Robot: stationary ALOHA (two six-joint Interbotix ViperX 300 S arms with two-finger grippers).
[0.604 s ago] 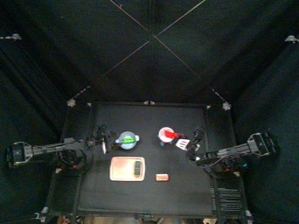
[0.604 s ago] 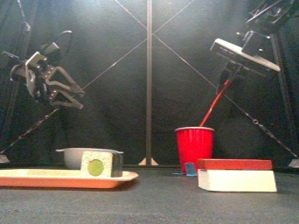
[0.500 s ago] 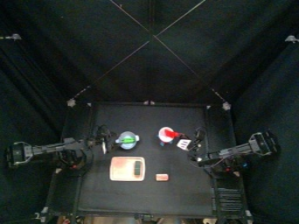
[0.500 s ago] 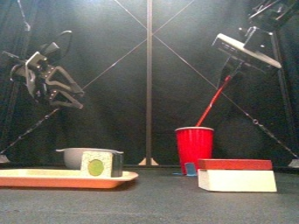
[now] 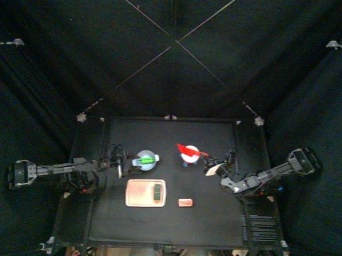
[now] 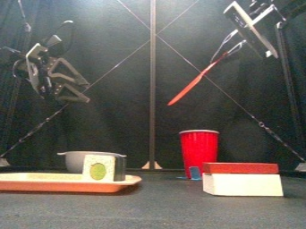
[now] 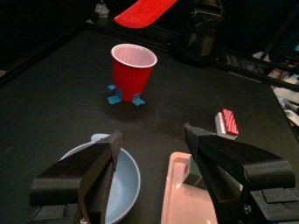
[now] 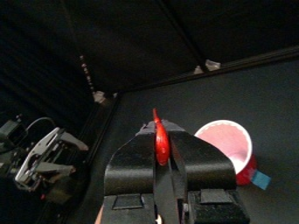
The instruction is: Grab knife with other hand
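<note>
The knife [image 6: 198, 79] is a thin red stick that hangs slanted in the air above the red cup [image 6: 199, 152]. My right gripper [image 6: 235, 43] is shut on its upper end. In the right wrist view the knife [image 8: 160, 144] stands between the jaws of the right gripper [image 8: 160, 168], left of the cup [image 8: 229, 145]. My left gripper [image 6: 63, 79] hangs open and empty at the left, well apart from the knife. In the left wrist view the left gripper [image 7: 158, 140] is spread wide, with the knife [image 7: 146, 10] far across the table.
A bowl [image 6: 84, 159] holding a green thing sits behind an orange tray [image 6: 48, 183] at front left. A white box with a red top [image 6: 242, 179] stands at front right. A small pinkish block [image 5: 185, 202] lies near the front edge.
My right gripper has risen and swung the knife up over the red cup. The left gripper has shifted only slightly.
</note>
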